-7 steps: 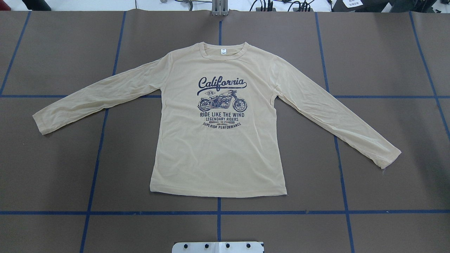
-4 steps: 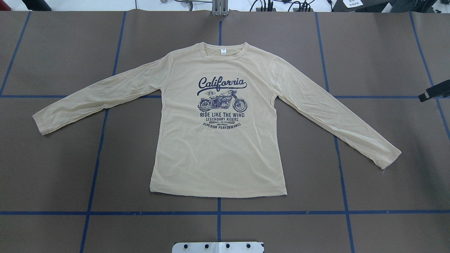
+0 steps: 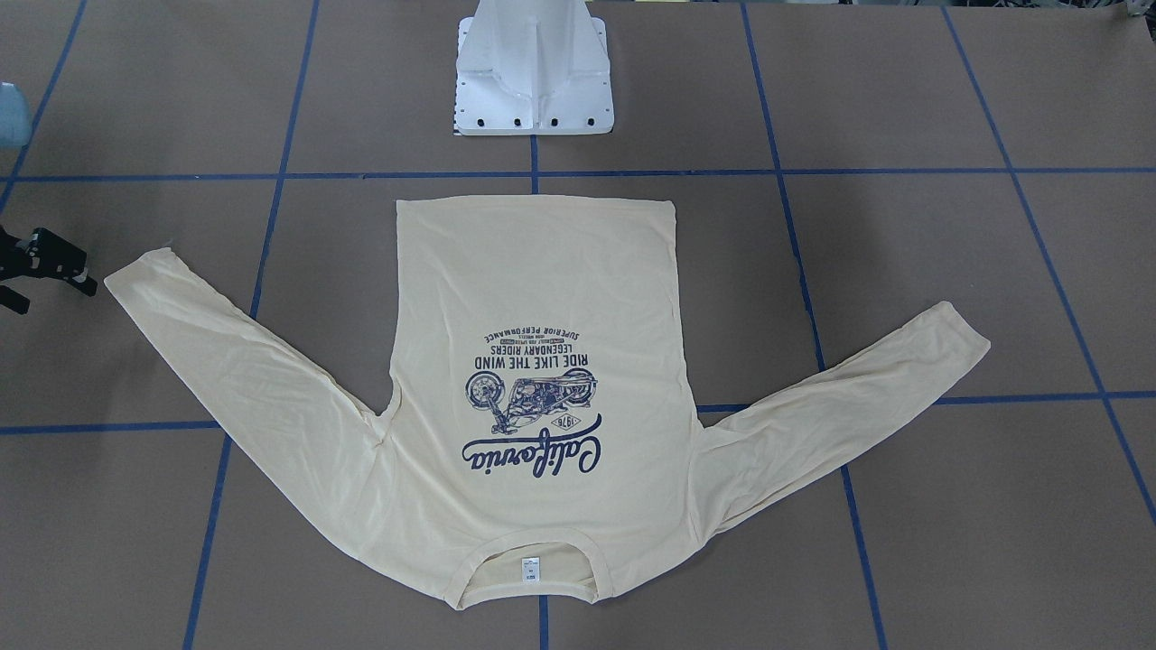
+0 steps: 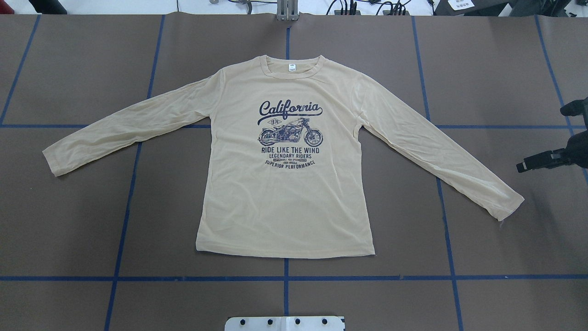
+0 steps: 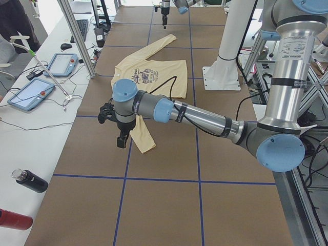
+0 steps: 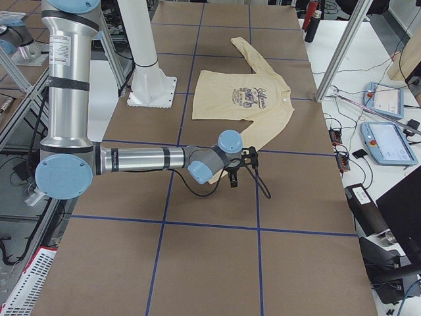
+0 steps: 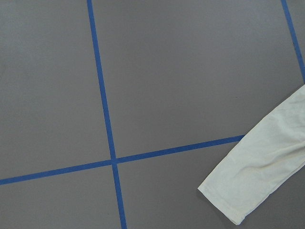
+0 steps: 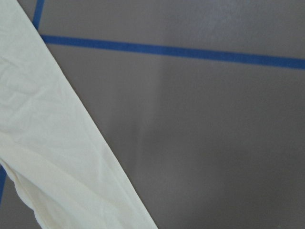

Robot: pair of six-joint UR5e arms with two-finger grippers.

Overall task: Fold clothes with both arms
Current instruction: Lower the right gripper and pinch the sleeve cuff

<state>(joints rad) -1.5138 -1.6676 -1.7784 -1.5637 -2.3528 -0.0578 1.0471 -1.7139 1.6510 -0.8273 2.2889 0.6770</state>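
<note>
- T-shirt (image 4: 285, 197) lies flat on the brown table (image 4: 69, 230), print side up. Its collar is on the far side from the white pedestal base (image 3: 533, 90), its hem toward it.
- Both sleeves are spread wide, slanting back toward the robot's side.
- Right gripper (image 4: 544, 138) is at the overhead view's right edge, near the right cuff (image 4: 505, 204) and apart from the cloth. Its fingers stand wide apart with nothing between them.
- Left gripper (image 5: 114, 128) points down high above the table, well away from the left cuff (image 5: 146, 146). Only the side camera shows it, wide open and holding nothing.
- Left wrist view: the cuff is in the lower right corner, beside the blue tape lines (image 7: 102, 109).
</note>
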